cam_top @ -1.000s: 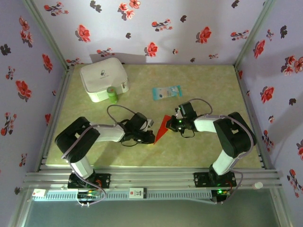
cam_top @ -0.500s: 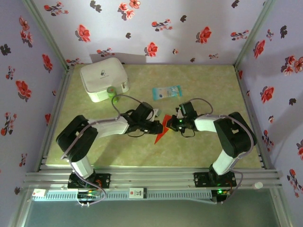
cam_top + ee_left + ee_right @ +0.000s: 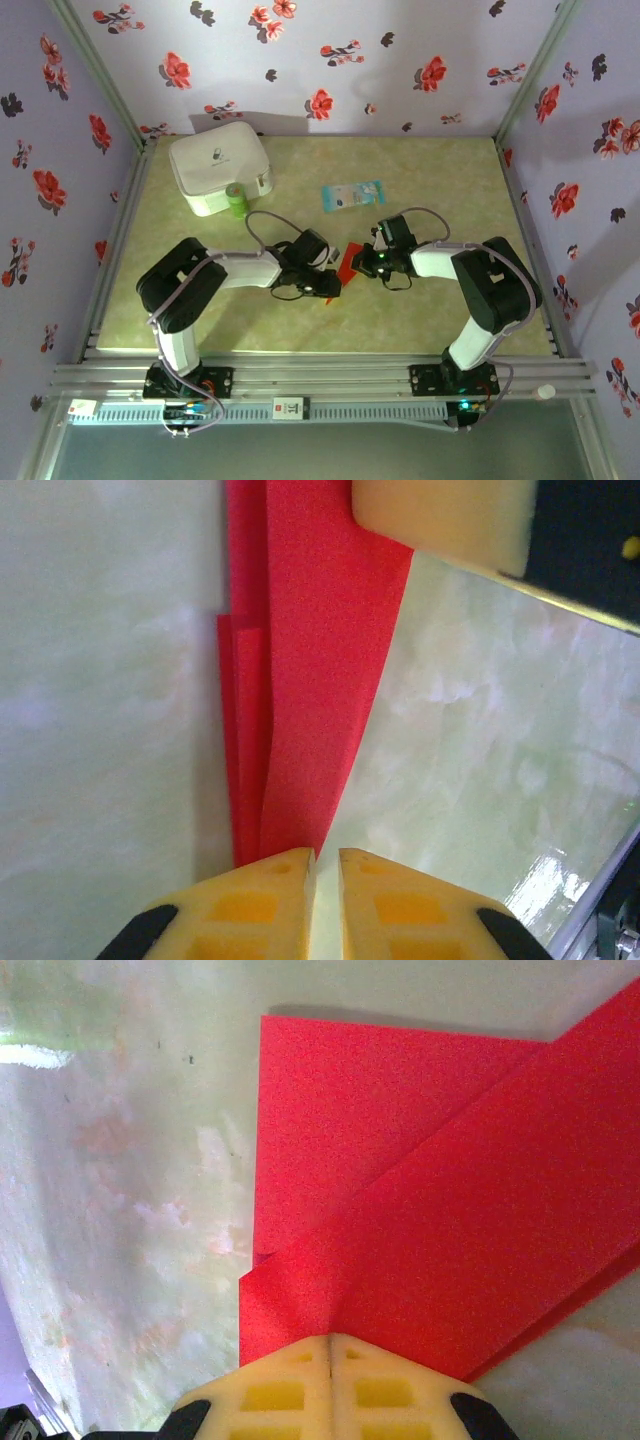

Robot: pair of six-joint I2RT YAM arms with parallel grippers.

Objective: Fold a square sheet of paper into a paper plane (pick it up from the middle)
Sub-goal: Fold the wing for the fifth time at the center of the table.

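The square sheet of paper [image 3: 347, 264] lies mid-table, folded into a narrow red dart with layered flaps [image 3: 310, 680]. My right gripper [image 3: 362, 262] is at its wide right end. In the right wrist view that gripper [image 3: 330, 1345] is shut, and the paper [image 3: 420, 1180] creases in towards the seam of its pads. My left gripper [image 3: 328, 287] sits over the dart's lower left tip. Its jaws [image 3: 327, 865] stand a narrow slit apart with bare table showing between them. The paper runs on beneath the left pad. One right pad [image 3: 440, 515] shows at the far end.
A white boxy case [image 3: 218, 165] stands at the back left with a small green bottle [image 3: 237, 200] in front of it. A pale blue packet [image 3: 352, 194] lies behind the grippers. Flowered walls close three sides and a metal rail [image 3: 320, 380] runs along the near edge.
My left gripper swung up along the paper towards the right gripper, then came back down to the lower tip, and its jaws parted slightly. The right gripper has not moved.
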